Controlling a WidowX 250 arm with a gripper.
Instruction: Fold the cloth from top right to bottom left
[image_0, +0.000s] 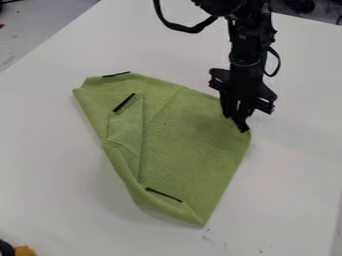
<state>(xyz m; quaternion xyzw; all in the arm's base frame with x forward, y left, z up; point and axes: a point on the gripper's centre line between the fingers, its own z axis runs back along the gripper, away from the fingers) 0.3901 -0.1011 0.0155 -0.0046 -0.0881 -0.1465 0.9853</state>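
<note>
Well inside the edges of the white counter (40, 200) lies the green cloth (184, 145), creased along its left side. It should be light, limp and not slippery, easily dragged whole; pinch just the rim at its right corner. The tool (242, 126) is down at that corner; whether spread or pressed together, I cannot tell. 3 dark strips (164, 195) lie on the cloth.

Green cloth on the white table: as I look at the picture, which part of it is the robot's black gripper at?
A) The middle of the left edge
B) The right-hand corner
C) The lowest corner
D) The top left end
B: the black gripper comes down at the right-hand corner of the green cloth, well above its lowest corner.
</note>
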